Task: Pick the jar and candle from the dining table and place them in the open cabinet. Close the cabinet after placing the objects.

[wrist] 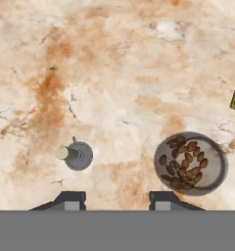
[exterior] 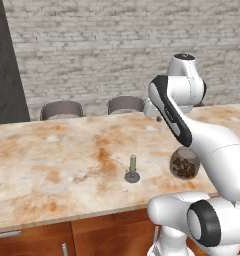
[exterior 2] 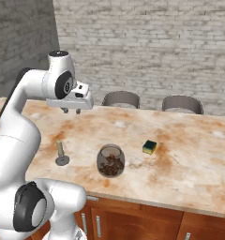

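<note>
The hand (exterior 2: 71, 111) hangs above the table (exterior: 52, 150), upper left of the right base view, with nothing between its fingers, which stand partly spread with a clear gap. In the hand view both fingertips (wrist: 70, 200) rise at the bottom edge; the candle (wrist: 76, 155) sits just above the left one and the jar (wrist: 190, 163) to the lower right, so neither is centred under the hand.

The jar (exterior 2: 110, 161) stands near the front edge of the table, middle of the right base view, with the candle (exterior 2: 62, 153) to its left, apart from it. A small sponge (exterior 2: 149, 147) lies further right, well away from both.

The step in hand looks like lining up for a first pick. To do it well, the hand should probably shift until one thing sits midway between the fingertips before it descends. For the jar, the gap looks too narrow and would likely need widening first. For the candle, a grip on the upright stick seems safer than on its low dish, coming straight down so that it does not tip.
</note>
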Tool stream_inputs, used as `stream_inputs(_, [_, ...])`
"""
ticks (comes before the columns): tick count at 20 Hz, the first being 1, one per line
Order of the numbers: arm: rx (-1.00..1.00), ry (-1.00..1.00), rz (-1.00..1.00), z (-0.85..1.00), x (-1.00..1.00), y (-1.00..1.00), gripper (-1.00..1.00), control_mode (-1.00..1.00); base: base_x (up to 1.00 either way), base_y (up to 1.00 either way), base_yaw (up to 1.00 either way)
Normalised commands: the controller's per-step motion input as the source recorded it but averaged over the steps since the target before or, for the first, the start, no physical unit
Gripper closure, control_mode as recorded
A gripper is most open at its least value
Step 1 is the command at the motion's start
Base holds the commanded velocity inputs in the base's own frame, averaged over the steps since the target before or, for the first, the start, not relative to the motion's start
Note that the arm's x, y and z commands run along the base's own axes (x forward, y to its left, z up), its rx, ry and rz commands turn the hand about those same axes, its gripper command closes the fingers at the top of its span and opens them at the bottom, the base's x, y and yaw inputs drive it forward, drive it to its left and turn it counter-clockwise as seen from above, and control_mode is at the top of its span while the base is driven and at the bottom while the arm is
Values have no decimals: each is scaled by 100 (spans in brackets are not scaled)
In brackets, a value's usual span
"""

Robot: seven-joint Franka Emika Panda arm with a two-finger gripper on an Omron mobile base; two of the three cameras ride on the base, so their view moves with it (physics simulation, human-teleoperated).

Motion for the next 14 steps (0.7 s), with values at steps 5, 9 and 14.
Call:
stream_inputs(5, [1,0,0,-4,-1,-6,-100,-100,0,0,0])
stream_inputs(9, [9,0,-3,-8,-10,-16,-100,-100,0,0,0])
stream_inputs(14, [13,0,-6,-8,-15,-21,-100,-100,0,0,0])
